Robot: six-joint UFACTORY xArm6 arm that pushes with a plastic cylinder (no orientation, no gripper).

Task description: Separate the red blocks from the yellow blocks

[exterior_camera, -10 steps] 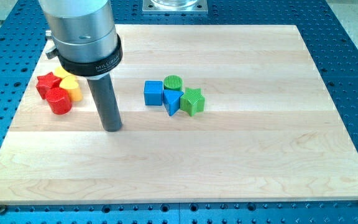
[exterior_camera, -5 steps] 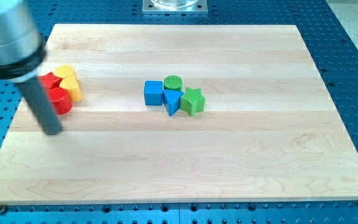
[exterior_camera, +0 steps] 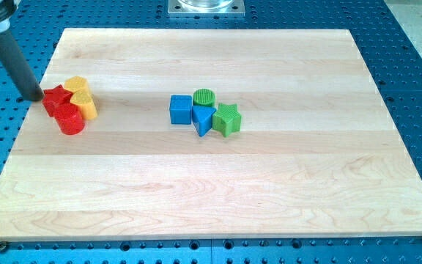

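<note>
Near the middle of the pale wooden desk (exterior_camera: 284, 176) sits a tight little cluster of four blocks. A blue cube (exterior_camera: 181, 109) is at the view's left of the group, and a green cylinder (exterior_camera: 204, 97) stands just to its right, toward the view's top. Below the cylinder, a blue triangular block (exterior_camera: 203, 119) presses against the cube's right side, and a green star (exterior_camera: 227, 119) touches it on the view's right. The desk lies on a blue perforated base (exterior_camera: 412, 66) dotted with rows of holes. At the view's top edge, a grey metal plate (exterior_camera: 206, 7) juts in just beyond the desk.
</note>
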